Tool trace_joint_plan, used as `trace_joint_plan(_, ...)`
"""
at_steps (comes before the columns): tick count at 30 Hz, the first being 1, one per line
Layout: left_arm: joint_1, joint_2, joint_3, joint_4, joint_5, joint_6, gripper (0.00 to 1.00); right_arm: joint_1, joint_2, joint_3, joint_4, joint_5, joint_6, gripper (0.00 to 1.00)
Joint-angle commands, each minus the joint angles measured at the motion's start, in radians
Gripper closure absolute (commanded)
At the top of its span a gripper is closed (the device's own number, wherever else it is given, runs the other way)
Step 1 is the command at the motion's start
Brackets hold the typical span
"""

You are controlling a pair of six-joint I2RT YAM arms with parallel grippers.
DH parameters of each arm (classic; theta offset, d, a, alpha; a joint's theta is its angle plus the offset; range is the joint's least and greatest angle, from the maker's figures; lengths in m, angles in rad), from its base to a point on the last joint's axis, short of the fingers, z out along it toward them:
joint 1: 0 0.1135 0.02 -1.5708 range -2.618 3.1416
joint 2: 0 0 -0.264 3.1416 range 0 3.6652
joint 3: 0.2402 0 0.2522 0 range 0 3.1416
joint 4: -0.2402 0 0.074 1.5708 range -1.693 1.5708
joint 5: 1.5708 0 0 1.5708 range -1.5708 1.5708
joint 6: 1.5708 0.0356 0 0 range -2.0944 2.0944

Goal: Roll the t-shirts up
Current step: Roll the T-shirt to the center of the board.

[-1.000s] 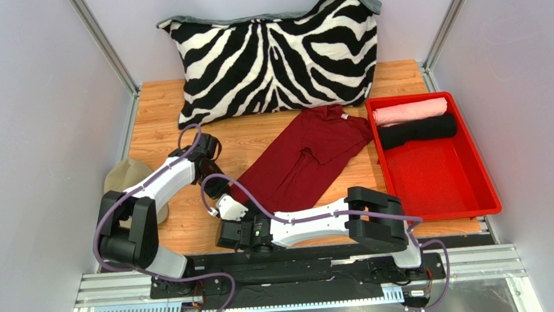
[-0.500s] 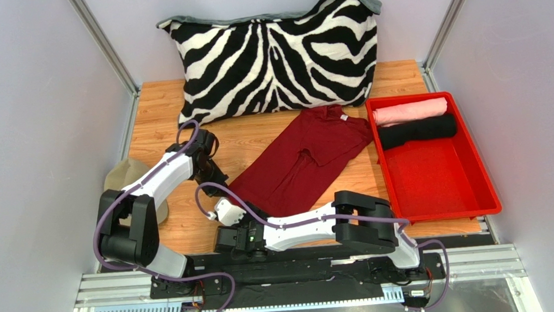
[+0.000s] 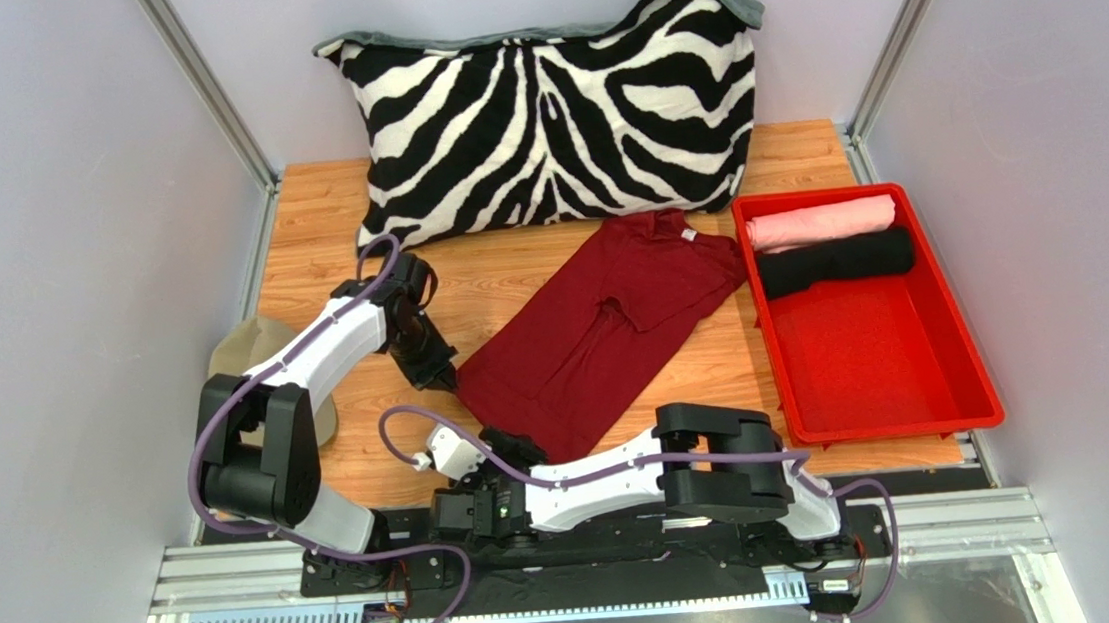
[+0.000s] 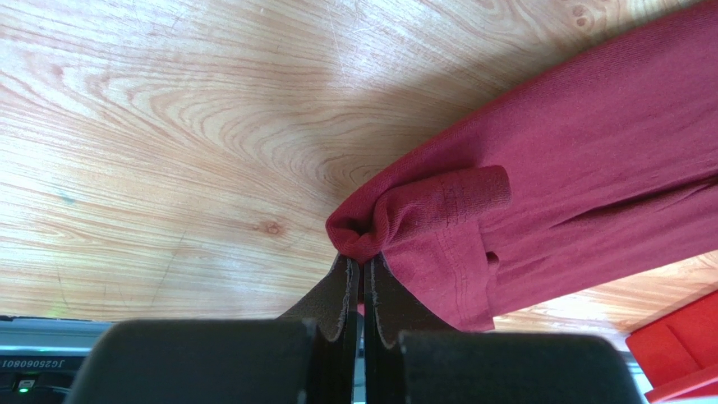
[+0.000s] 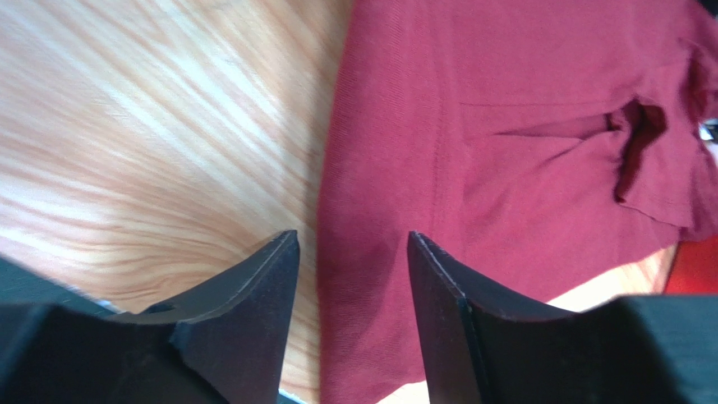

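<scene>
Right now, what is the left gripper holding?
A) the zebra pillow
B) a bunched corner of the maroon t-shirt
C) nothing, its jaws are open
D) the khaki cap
B: in the left wrist view, the left gripper has its jaws shut on a gathered corner of the maroon t-shirt.

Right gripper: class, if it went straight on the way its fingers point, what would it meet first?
Probably the maroon t-shirt, lying directly ahead of the right gripper; the gap is unclear.
</scene>
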Motion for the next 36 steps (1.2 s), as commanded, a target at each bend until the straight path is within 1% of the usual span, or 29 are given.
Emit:
trace_joint_plan(1,0.013,0.002,0.038,-0.024,0.005,0.028,1.00,0.002,0.009,-0.070,-0.028,0.028,0.064,0.45)
trace_joint_plan(5,0.015,0.002,0.047,-0.031,0.005,0.031,1.00,0.001,0.009,-0.089,-0.050,0.041,0.089,0.48)
trace_joint_plan(14,0.026,0.017,0.058,-0.034,-0.006,0.035,1.00,0.013,-0.043,-0.145,-0.087,0.042,0.146,0.50)
trace_joint_plan(19,0.030,0.032,0.065,-0.030,-0.012,0.035,1.00,0.018,-0.120,-0.201,-0.065,-0.014,0.159,0.58)
trace_joint_plan(24,0.030,0.046,0.065,-0.019,-0.021,0.029,1.00,0.019,-0.172,-0.240,-0.058,-0.054,0.158,0.59)
trace_joint_plan(29,0.032,0.062,0.071,-0.011,-0.026,0.032,1.00,0.022,-0.204,-0.237,-0.051,-0.083,0.133,0.59)
trace_joint_plan(35,0.032,0.069,0.065,0.001,-0.032,0.034,1.00,0.019,-0.237,-0.230,-0.044,-0.195,0.110,0.70)
trace_joint_plan(36,0.032,0.069,0.058,0.010,-0.034,0.034,1.00,0.015,-0.250,-0.233,-0.039,-0.237,0.109,0.71)
